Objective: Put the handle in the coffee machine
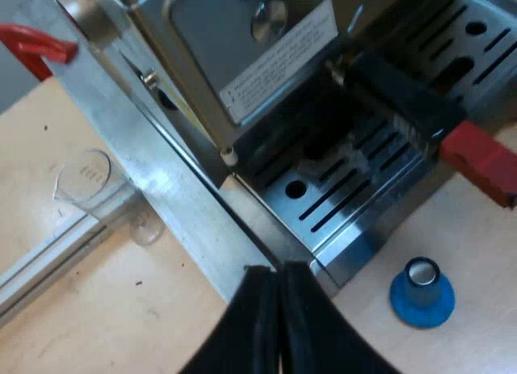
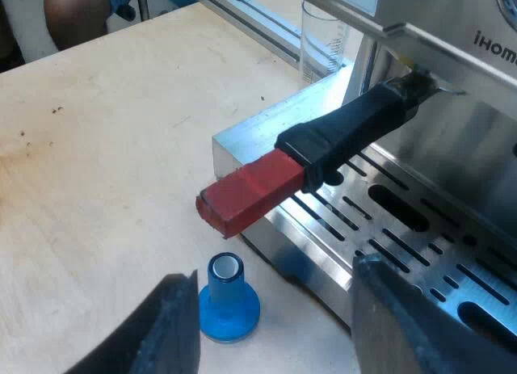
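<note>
Dark handle (image 2: 351,136) with red end in the espresso machine's (image 2: 477,128) front, out over its slotted tray (image 2: 420,253).

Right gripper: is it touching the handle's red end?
Apart. The right wrist view shows the right gripper open, with bare table and the blue tamper between it and the red end.

left hand (image 1: 279,271): two black fingers (image 1: 242,334), smooth, faintly glossy, wide toward the wrist end, narrowing to rounded tips | right hand (image 2: 275,273): two black fingers (image 2: 174,329), duller, blocky, flat inner faces, squared tip edges, greyish sheen on outer sides
</note>
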